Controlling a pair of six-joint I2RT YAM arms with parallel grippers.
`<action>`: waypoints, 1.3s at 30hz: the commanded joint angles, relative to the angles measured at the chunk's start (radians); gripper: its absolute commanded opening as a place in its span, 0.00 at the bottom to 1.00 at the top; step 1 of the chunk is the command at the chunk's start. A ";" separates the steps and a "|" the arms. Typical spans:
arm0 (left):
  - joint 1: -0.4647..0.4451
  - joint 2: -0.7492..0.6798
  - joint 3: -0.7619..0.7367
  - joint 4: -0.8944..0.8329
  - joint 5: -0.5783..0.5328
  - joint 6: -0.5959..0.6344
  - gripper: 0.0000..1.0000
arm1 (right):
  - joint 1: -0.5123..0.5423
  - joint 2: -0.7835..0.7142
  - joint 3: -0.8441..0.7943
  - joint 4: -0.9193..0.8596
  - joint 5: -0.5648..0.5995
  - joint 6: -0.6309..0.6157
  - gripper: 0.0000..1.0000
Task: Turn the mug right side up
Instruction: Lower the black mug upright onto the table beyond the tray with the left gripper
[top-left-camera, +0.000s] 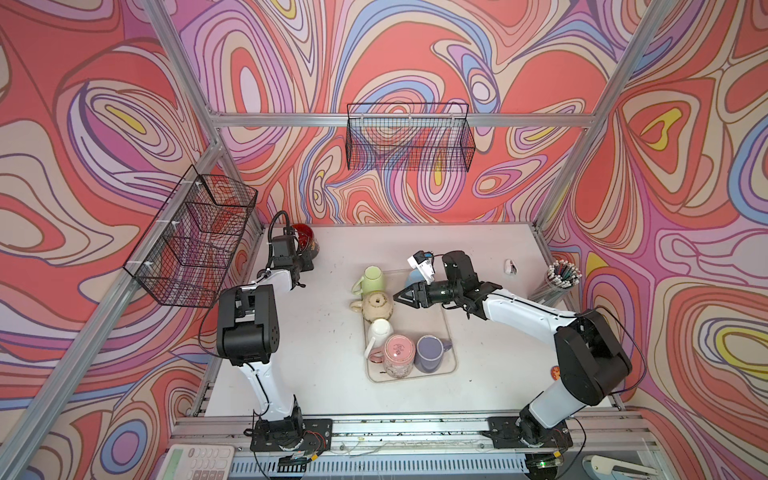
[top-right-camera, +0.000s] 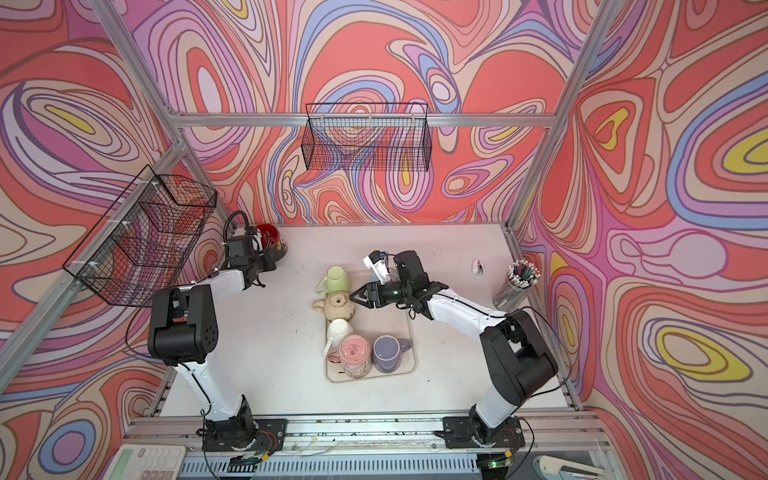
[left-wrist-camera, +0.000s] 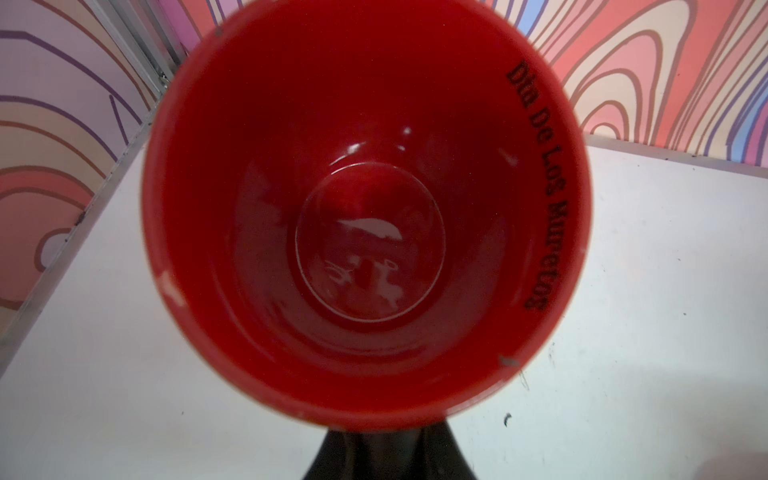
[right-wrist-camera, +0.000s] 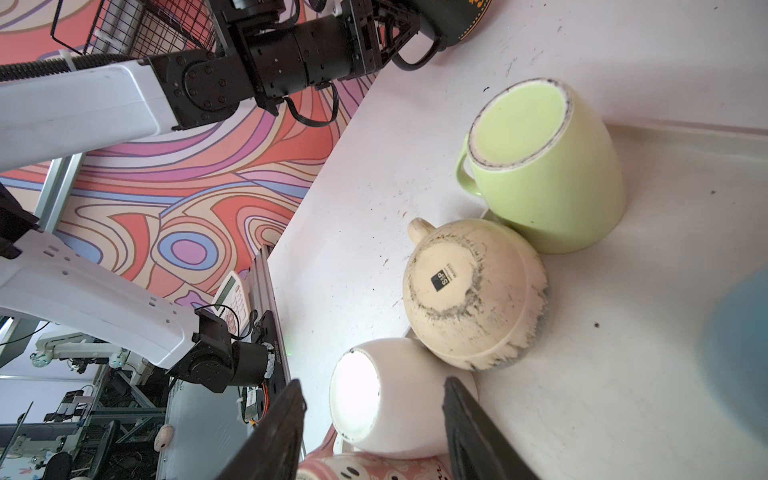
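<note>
Holding inverted mugs, the tray lies below the spread right tool; left tool pinches the empty red-lined mug.

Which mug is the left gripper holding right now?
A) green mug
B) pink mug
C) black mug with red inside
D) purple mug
C: the left gripper is closed on the black mug with red inside, at the far left corner of the table.

Mugs cluster on a tray centred on the table, a lone mug back left, a pen cup right.
</note>
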 joint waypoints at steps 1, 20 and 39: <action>0.008 0.005 0.079 0.121 0.001 0.041 0.00 | 0.002 0.023 0.031 -0.016 -0.004 -0.017 0.56; 0.014 0.082 0.158 0.011 -0.030 0.046 0.05 | 0.005 0.046 0.056 -0.051 0.036 -0.015 0.56; 0.013 0.007 0.172 -0.080 0.001 -0.005 0.50 | 0.012 -0.020 0.038 -0.159 0.155 -0.073 0.56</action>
